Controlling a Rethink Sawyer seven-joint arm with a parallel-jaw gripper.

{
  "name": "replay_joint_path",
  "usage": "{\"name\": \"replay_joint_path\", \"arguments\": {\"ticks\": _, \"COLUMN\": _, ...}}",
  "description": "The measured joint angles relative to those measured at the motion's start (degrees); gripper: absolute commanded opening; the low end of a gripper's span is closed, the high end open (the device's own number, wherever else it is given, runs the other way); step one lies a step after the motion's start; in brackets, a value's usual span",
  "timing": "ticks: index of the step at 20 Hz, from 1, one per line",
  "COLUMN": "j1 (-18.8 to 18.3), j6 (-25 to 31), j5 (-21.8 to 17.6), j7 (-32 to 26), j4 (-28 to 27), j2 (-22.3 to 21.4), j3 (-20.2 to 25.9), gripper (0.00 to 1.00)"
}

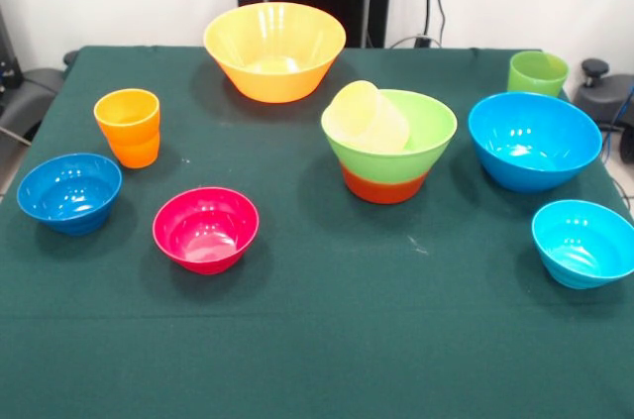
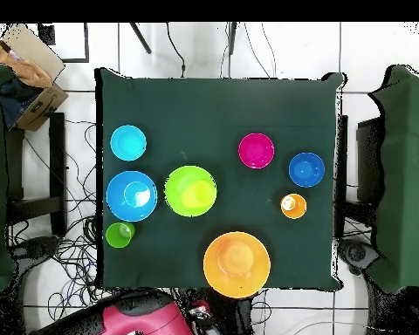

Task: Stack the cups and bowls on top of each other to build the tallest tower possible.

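My tower (image 1: 388,147) sits mid-table: the light green bowl (image 1: 421,132) nested in the orange-red bowl (image 1: 384,185), the pale yellow cup (image 1: 369,116) lying tilted inside. I judge that leaning cup the risk; anything set on it would slide or tip. The orange cup (image 1: 129,126) and magenta bowl (image 1: 206,229) stand well apart. My gripper's state I cannot tell; only my arm (image 2: 143,316) shows, drawn back.

Pale yellow cup (image 1: 369,117) lies tilted in light green bowl (image 1: 421,147), nested on orange-red bowl (image 1: 384,186).
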Motion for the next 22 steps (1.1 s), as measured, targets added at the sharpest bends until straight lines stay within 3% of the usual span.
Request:
{"name": "replay_joint_path", "arguments": {"ticks": 2, "j1": 0.67, "j6": 0.02, "j5": -3.76, "j7": 4.74, "j4": -0.42, "j2": -1.39, "j3": -0.26, "gripper": 1.00}}
{"name": "replay_joint_path", "arguments": {"ticks": 4, "j1": 0.74, "j6": 0.02, "j5": -4.60, "j7": 6.81, "j4": -0.52, "j2": -2.07, "j3": -0.24, "gripper": 1.00}}
{"name": "replay_joint_path", "arguments": {"ticks": 10, "j1": -0.47, "j6": 1.36, "j5": -3.71, "j7": 8.27, "j4": -0.52, "j2": -4.49, "j3": 0.16, "gripper": 1.00}}
{"name": "replay_joint_path", "arguments": {"ticks": 18, "j1": -6.40, "j6": 3.34, "j5": -3.12, "j7": 9.41, "j4": -0.54, "j2": -8.98, "j3": 3.77, "gripper": 1.00}}
{"name": "replay_joint_path", "arguments": {"ticks": 22, "j1": -7.32, "j6": 3.40, "j5": -3.62, "j7": 20.21, "j4": -0.54, "j2": -12.51, "j3": 5.45, "gripper": 1.00}}
